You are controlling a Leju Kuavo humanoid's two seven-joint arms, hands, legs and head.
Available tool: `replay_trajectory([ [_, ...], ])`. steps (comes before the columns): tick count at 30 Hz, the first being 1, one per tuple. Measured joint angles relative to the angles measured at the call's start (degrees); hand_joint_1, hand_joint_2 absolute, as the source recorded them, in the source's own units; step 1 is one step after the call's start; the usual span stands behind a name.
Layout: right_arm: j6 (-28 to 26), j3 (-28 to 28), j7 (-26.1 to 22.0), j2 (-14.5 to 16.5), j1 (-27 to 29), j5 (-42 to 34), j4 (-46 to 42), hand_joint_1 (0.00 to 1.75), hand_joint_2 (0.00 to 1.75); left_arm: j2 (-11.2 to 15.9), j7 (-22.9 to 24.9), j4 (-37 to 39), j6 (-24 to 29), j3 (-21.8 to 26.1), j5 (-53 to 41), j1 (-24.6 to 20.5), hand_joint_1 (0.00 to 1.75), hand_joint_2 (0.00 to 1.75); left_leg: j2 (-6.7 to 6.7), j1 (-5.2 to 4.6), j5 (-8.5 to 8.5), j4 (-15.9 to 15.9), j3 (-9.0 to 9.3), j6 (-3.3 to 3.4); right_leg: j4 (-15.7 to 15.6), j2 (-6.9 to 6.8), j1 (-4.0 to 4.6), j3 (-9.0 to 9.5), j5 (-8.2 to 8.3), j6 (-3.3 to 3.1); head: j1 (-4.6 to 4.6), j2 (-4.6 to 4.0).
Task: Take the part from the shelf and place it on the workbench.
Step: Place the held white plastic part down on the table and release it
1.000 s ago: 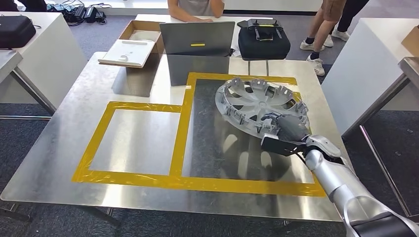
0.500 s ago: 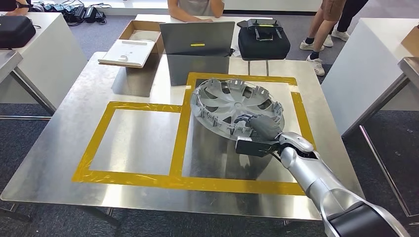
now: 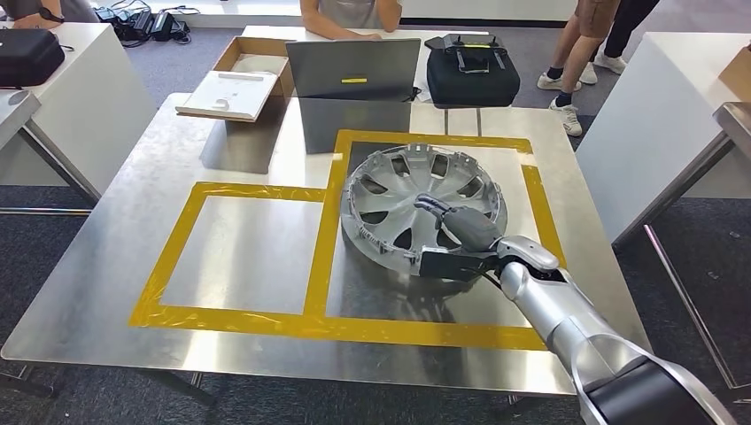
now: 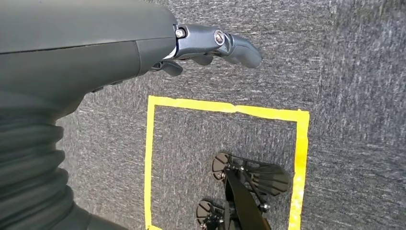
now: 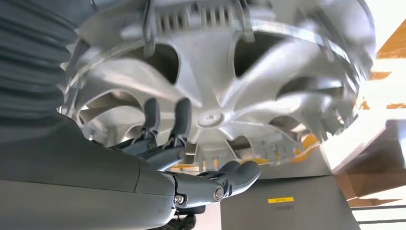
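Observation:
The part is a silver wheel cover (image 3: 398, 199), lying low and slightly tilted inside the right-hand yellow taped rectangle (image 3: 527, 190) on the steel workbench (image 3: 248, 248). My right hand (image 3: 465, 228) is letting go of its near right rim, fingers reaching over the spokes toward the hub. In the right wrist view the wheel cover (image 5: 268, 72) is close. There, dark fingers (image 5: 181, 115) stand open in front of the spokes. My left hand (image 4: 210, 43) hangs over the carpet, holding nothing, fingers loosely apart.
A grey laptop (image 3: 352, 68), a cardboard box with a white lid (image 3: 232, 93) and a black case (image 3: 472, 75) stand at the bench's far edge. A person sits behind the laptop (image 3: 350, 13); others stand far right (image 3: 593, 44). White tables flank both sides.
My right hand has carried the wheel cover leftward into the taped rectangle and lowered it from a steep tilt to nearly flat on the bench.

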Motion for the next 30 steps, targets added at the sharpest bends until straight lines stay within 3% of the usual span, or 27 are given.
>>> replay_trajectory([
  [11,-1.44,0.49,-0.95,-0.26,-1.64,-4.42,0.18,0.0,0.0,0.02,0.96,0.19,-0.33,0.09,0.0,0.04,0.0,0.0,0.0,0.0,0.0,0.0,0.01,-0.01,-0.01,0.01,-0.01,-0.02,0.0,0.0,0.0,0.0],
  [17,-9.82,-3.12,-3.27,-2.27,1.5,-17.82,-4.73,0.0,0.0,0.03,-1.37,0.22,-1.78,0.36,0.81,0.05,0.0,0.0,-0.02,0.0,0.0,0.0,0.03,0.0,-0.04,-0.02,-0.02,-0.01,0.0,0.0,0.0,0.0],
  [22,-21.0,-11.55,-4.28,-6.49,15.34,-36.87,-25.84,0.0,0.0,0.1,-2.56,0.22,-2.17,0.61,1.05,0.24,0.0,0.0,-0.35,-0.01,-0.07,0.0,0.05,0.0,-0.14,-0.32,-0.03,0.14,-0.12,-0.06,0.09,0.0],
  [26,-28.01,-16.79,-4.44,-9.6,28.57,-38.8,-47.81,0.0,0.0,0.26,-2.76,0.22,-2.14,0.62,0.99,0.69,0.0,0.0,-0.39,-0.03,-0.21,-0.01,0.02,-0.06,-0.16,-0.31,-0.04,0.13,-0.21,-0.06,0.1,0.0],
  [30,-32.29,-18.75,-4.43,-11.2,37.43,-37.12,-64.17,0.0,0.0,0.35,-3.09,0.22,-1.75,0.73,1.05,0.84,0.0,0.0,-0.3,-0.09,-0.36,-0.01,0.1,-0.04,-0.21,-0.23,-0.11,0.13,-0.3,-0.1,0.1,0.0],
])
